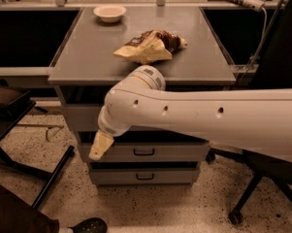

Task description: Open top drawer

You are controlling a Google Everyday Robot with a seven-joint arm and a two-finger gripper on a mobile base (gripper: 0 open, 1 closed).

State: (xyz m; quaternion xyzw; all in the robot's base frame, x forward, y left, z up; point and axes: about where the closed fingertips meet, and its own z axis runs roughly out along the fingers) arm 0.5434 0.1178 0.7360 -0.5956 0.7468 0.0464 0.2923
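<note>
The top drawer is the tall grey front panel just under the cabinet top. Only its left part shows, because my white arm crosses in front of it and hides the handle. My gripper hangs from the arm's wrist, below the top drawer's left part and in front of the left end of the middle drawer. It holds nothing that I can see. The bottom drawer with its black handle sits below.
On the grey cabinet top lie a crumpled snack bag and a white bowl. A black stand is on the left, an office chair base on the right, and a dark shoe on the floor.
</note>
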